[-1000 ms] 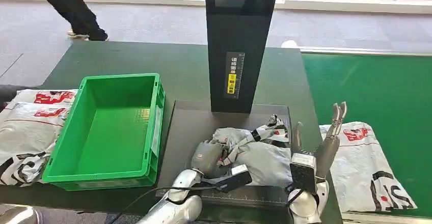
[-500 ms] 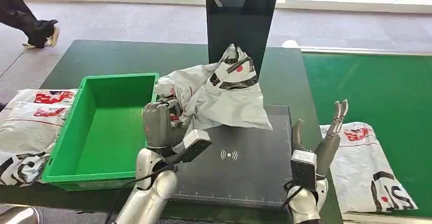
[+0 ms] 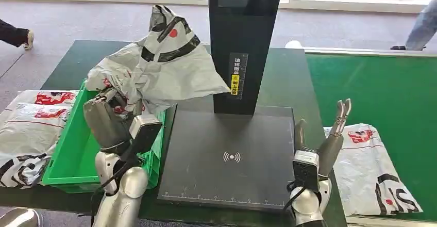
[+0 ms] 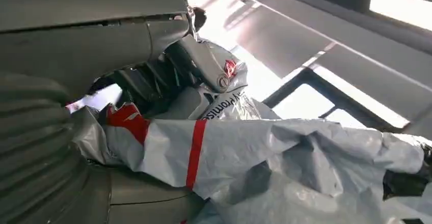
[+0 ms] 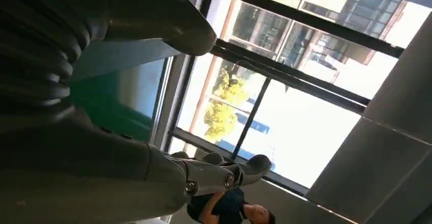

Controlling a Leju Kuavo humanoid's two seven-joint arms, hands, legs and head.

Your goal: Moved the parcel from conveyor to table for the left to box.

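Observation:
A crumpled grey parcel bag (image 3: 157, 67) with black and red print hangs in the air above the green box (image 3: 77, 155), gripped at its lower edge by my left hand (image 3: 108, 121). The left wrist view shows the same grey parcel (image 4: 285, 168) clamped between the thumb and dark fingers of my left hand (image 4: 153, 81). My right hand (image 3: 324, 144) is raised at the right edge of the black scanner plate (image 3: 232, 157), fingers apart and pointing up, holding nothing. In the right wrist view my right hand (image 5: 168, 107) is bare against windows.
A tall black scanner column (image 3: 242, 46) rises behind the plate. Several grey parcels (image 3: 28, 129) lie left of the box. Another parcel (image 3: 373, 167) lies on the green conveyor (image 3: 381, 87) at right. People's legs show at the far corners.
My left hand has lifted the parcel off the scanner plate and carried it left and up, over the green box. The right hand stayed raised in place.

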